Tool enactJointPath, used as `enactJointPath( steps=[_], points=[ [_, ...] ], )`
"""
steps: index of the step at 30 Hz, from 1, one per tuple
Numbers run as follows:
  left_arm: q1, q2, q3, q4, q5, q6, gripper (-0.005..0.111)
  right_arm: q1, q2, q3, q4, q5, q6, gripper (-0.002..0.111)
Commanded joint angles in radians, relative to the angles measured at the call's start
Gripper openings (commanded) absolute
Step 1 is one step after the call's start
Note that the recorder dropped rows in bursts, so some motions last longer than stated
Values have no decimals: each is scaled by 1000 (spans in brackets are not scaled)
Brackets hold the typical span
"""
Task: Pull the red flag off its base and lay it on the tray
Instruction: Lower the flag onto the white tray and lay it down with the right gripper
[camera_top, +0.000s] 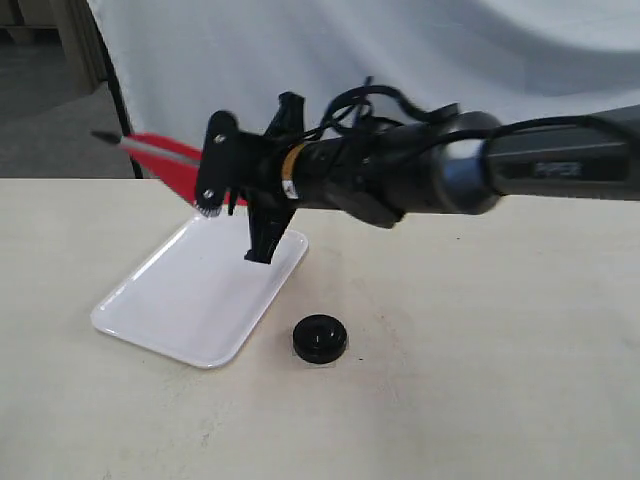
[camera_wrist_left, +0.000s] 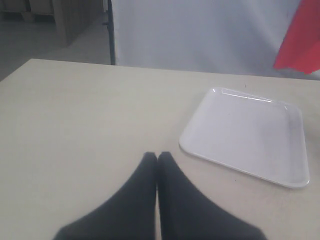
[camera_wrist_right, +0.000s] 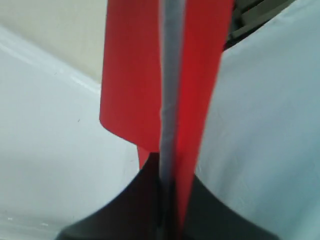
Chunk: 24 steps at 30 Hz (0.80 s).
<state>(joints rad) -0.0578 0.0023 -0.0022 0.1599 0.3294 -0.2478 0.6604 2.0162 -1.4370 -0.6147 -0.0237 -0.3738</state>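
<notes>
My right gripper (camera_top: 213, 162) reaches in from the right and is shut on the red flag (camera_top: 165, 155). It holds the flag level in the air over the far end of the tray (camera_top: 190, 300), with the black tip (camera_top: 101, 135) pointing left. In the right wrist view the red flag (camera_wrist_right: 130, 75) and its stick (camera_wrist_right: 169, 85) run out from between the shut fingers (camera_wrist_right: 145, 205). The base (camera_top: 320, 338) stands alone on the table just right of the tray's near corner. My left gripper (camera_wrist_left: 157, 156) is shut on nothing, well above the table beside the tray (camera_wrist_left: 250, 140).
A white cloth backdrop (camera_top: 400, 50) hangs behind the table. A dark upright pole (camera_top: 118, 100) stands at the back left. The beige table top (camera_top: 500, 380) stretches bare to the right of the base.
</notes>
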Motion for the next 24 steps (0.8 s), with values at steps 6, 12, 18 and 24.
enactJointPath(
  steps=[6,12,18,24],
  points=[
    [-4,-2,2,0,-5,5,0,99,301,-321,-310,367,-85,-1],
    [-4,-2,2,0,-5,5,0,127,381,-353,-497,385,-60,-1],
    [-4,-2,2,0,-5,5,0,127,419,-353,-590,387,-55,-1],
    [-4,-2,2,0,-5,5,0,127,421,-353,-590,381,-15,4]
  ],
)
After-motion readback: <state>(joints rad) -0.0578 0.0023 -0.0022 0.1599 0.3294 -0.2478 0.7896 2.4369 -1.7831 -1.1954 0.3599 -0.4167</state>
